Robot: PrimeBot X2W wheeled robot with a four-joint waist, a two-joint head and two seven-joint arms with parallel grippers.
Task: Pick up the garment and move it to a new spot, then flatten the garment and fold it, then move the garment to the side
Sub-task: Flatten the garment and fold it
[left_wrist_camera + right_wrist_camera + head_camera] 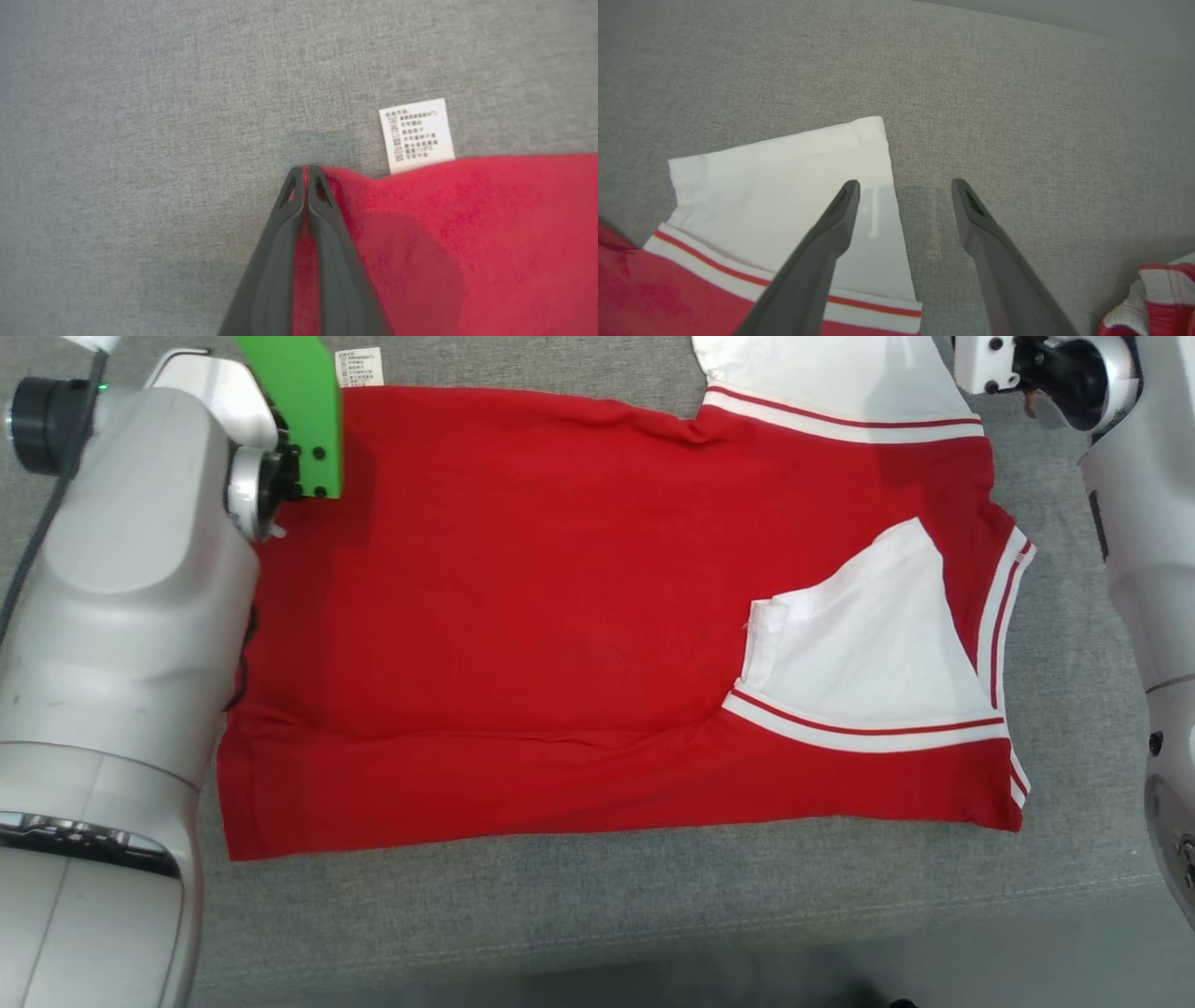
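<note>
The garment (560, 616) is a red shirt with white sleeves and striped trim, spread flat on the grey cloth surface. One white sleeve (859, 644) is folded in over the red body. The other sleeve (784, 186) sticks out past the far edge. My left gripper (306, 170) is shut on the garment's far left corner (420, 242), red cloth pinched between its fingers, just left of the white care label (416, 135). My right gripper (906, 184) is open above the outer sleeve's right edge, one finger over the white cloth, the other over bare surface.
Both pale arms flank the garment, the left arm (121, 616) with a green plate (289, 411) and the right arm (1148, 569). The grey cloth surface (653, 896) ends at a front edge near the bottom. A red-and-white striped bit of cloth (1153, 298) lies beside the right gripper.
</note>
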